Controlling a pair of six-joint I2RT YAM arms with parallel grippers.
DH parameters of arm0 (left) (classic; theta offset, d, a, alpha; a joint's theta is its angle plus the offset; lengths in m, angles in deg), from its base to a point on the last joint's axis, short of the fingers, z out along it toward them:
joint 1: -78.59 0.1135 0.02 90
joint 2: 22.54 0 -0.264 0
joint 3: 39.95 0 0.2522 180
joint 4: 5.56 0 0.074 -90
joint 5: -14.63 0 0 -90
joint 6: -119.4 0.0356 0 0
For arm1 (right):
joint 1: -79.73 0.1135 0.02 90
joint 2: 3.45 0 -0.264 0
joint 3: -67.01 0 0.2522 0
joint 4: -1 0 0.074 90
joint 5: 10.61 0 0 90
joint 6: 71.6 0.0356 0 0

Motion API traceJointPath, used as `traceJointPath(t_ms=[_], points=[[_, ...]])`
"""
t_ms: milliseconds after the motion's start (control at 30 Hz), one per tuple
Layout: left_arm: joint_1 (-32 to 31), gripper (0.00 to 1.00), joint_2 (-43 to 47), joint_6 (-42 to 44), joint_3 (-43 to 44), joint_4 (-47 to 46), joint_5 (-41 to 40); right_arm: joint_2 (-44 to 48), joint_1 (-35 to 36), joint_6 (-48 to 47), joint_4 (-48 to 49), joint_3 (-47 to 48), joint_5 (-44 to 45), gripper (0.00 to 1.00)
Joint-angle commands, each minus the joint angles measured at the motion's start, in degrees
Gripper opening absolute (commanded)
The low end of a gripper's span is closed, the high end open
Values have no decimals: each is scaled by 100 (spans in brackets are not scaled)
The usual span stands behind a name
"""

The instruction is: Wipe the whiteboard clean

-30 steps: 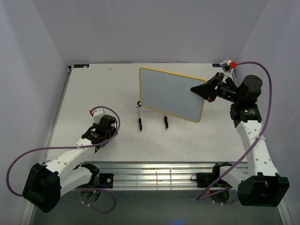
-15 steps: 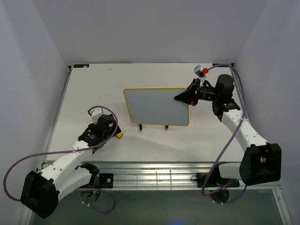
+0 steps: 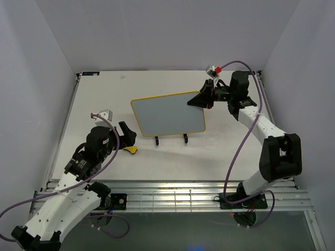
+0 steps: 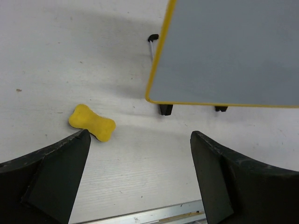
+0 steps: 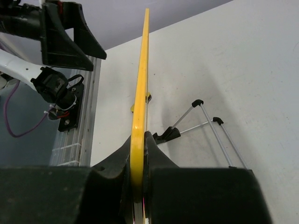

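Left claw (image 4: 140,135), nearest the arm bases, is shown with its two dark fingers (image 4: 51,177) spread wide and nothing held between them; it is poised above the white surface (image 3: 99,94). Just beside this claw, a small yellow bone-shaped sponge eraser (image 4: 92,122) is seen lying flat on the surface, not touched by either finger. Farther out, near the middle of the surface, a thin silver wire stand (image 3: 157,137) is set, and its two black feet are visible just below the lower edge of the whiteboard (image 3: 167,113). The whiteboard, a rounded rectangle with a thin yellow frame and a plain pale face, is held up on its long edge over the stand and is slightly tilted in the overhead view, its right end lying farther back. Whether its lower edge rests on the stand cannot be told. Farthest back, at the right, the right claw (image 3: 194,101) is closed on the upper right part of the frame. In the right wrist view the yellow frame is seen edge-on, clamped between the two fingers (image 5: 163,163), and the stand's wire legs are seen to one side of the board.
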Motion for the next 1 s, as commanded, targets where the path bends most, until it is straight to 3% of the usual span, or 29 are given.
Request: traceJointPath(t_ms=[0,233,967], points=[[-3,98,555,644,146,44,537,-251,-12,-166,233,638,-347,8],[-3,98,1066,742,-135,-203,687,-893,-20,-1185,-980,1237,-620,8],[-3,98,1163,795,-206,-308,845,-1798,-337,-1792,-998,1132,-1139,8]])
